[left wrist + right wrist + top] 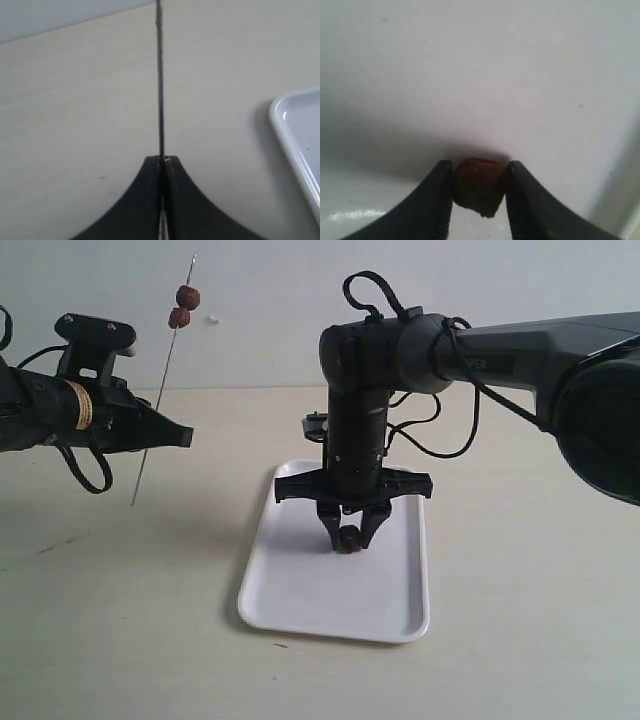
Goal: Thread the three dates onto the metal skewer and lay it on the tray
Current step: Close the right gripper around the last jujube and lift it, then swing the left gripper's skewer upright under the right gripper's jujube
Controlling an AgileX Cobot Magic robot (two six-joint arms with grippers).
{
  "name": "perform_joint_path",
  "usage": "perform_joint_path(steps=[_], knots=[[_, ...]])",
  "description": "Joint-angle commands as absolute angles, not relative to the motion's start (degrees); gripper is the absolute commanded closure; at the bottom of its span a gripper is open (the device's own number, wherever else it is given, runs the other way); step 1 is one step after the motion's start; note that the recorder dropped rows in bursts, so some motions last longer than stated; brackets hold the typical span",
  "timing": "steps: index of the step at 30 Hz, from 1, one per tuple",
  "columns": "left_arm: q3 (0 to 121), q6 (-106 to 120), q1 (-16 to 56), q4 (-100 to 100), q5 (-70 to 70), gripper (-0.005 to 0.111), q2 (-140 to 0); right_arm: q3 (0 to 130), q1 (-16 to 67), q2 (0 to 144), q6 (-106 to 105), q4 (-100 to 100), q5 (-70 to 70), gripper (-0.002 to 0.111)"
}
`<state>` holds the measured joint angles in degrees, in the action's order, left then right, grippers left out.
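My left gripper is shut on the thin metal skewer, holding it tilted in the air at the left. Two dark-red dates sit threaded near the skewer's upper end. In the left wrist view the skewer runs straight out from the closed fingertips. The white tray lies in the middle of the table. My right gripper points down onto it, shut on the third date. The right wrist view shows that date squeezed between both fingers, at the tray floor.
The tray's rim shows at the edge of the left wrist view, over the beige tabletop. A white wall stands behind the table. The right arm's black cables hang beside its wrist.
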<state>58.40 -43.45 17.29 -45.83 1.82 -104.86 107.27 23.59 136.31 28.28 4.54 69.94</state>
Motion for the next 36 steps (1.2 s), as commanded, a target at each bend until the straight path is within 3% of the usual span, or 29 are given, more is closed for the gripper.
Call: perform_joint_path(steps=[1, 11, 22, 31, 36], knots=[[58.6, -43.8, 17.4, -45.3, 2.8, 0.107, -104.7, 107.7, 23.2, 136.2, 28.4, 4.0, 70.0, 0.078], [58.6, -43.8, 17.4, -45.6, 3.1, 0.107, -104.7, 107.7, 23.2, 135.6, 23.1, 3.4, 70.0, 0.079], [58.6, -43.8, 22.1, -51.9, -1.3, 0.107, -104.7, 107.7, 23.0, 130.2, 22.6, -14.0, 70.0, 0.080], [58.6, -43.4, 23.4, -46.7, -9.0, 0.107, -104.7, 107.7, 17.0, 127.0, 22.1, -14.0, 70.0, 0.080], [58.6, -40.6, 27.5, -45.3, -11.1, 0.107, -104.7, 107.7, 13.2, 126.9, 20.7, -13.7, 68.2, 0.080]])
